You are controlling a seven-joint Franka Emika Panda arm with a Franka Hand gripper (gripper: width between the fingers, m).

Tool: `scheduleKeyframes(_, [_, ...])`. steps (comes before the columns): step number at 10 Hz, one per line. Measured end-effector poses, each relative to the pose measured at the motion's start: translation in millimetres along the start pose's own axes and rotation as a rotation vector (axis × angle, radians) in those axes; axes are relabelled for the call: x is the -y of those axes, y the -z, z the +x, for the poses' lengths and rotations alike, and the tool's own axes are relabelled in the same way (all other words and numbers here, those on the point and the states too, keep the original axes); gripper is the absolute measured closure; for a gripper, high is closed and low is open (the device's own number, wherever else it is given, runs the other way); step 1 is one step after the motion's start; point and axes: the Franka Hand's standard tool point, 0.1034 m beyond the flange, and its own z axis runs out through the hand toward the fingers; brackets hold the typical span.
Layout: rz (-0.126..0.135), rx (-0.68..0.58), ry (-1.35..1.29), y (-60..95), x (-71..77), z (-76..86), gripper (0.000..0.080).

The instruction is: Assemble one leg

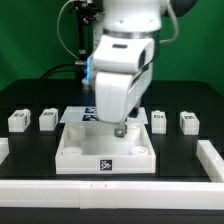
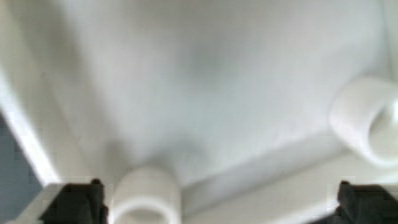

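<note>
Four small white legs with tags stand in a row on the black table. Two are at the exterior view's left (image 1: 18, 121) (image 1: 47, 119) and two at its right (image 1: 158, 120) (image 1: 189, 122). My gripper (image 1: 119, 130) hangs low over the large white square tray-like part (image 1: 85, 152), inside its rim and far from every leg. In the wrist view the gripper (image 2: 219, 205) is open and empty, with its dark fingertips (image 2: 75, 200) wide apart over the tray's floor. Two round corner sockets (image 2: 146, 195) (image 2: 370, 118) show there. No leg shows in the wrist view.
The marker board (image 1: 84, 113) lies behind the tray, partly hidden by the arm. White rails (image 1: 210, 156) border the table at the front right and at the left edge (image 1: 3, 150). A tag (image 1: 105, 166) sits on the tray's front wall.
</note>
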Motion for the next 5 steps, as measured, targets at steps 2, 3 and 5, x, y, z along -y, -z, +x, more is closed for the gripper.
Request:
scheduleKeyframes(2, [0.001, 0.0, -0.013, 0.6, -0.1, 1.6, 0.015])
scheduleKeyframes(3, [0.002, 0.0, -0.015, 0.2, 0.0, 0.7, 0.015])
scheduleKeyframes(5, [0.002, 0.0, -0.015, 0.0, 0.1, 0.6, 0.015])
